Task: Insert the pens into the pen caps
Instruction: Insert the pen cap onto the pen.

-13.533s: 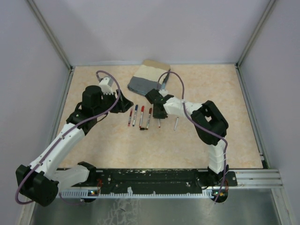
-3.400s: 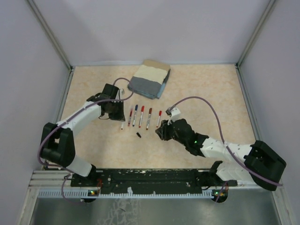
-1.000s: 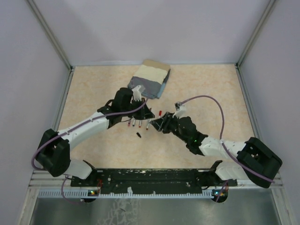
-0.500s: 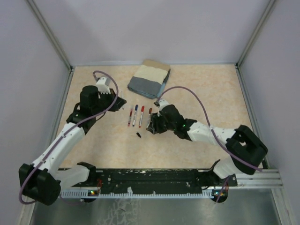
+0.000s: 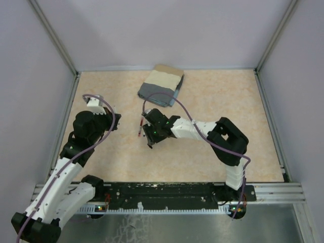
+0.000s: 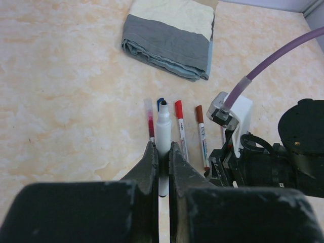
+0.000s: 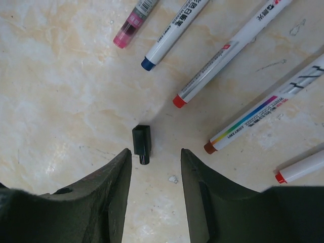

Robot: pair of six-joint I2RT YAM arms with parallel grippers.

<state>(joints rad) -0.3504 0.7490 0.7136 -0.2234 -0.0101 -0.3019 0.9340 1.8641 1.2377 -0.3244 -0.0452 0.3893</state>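
Left end effector (image 6: 162,148) is clamped shut on one white-barrelled pen (image 6: 163,126). The barrel is pinched between both fingers with its dark tip pointing away from the wrist, and it's held off to the left side of the table (image 5: 217,101), clear of the others. Right arm is stretched across the middle, and the right end effector (image 7: 154,154) sits low over the pen row with jaws apart and nothing in them. The black cap (image 7: 141,143) lies flat on the table in the gap between those fingers, closer to one finger than the other; can't tell if it touches either. Just beyond the cap, five pens fan out on the table with only their near ends in the right wrist view: pink-ended pen (image 7: 132,19), blue-ended pen (image 7: 169,38), red-ended pen (image 7: 228,50), brown-red-ended pen (image 7: 263,109) and a second red-ended one (image 7: 301,168) at the frame edge. None of them touches the cap. From the overhead camera the right end effector covers most of that row, and only one pen shows beside it on the left. Folded grey-and-cream cloth (image 5: 161,86) lies at the far side of the table, well apart from the pens.
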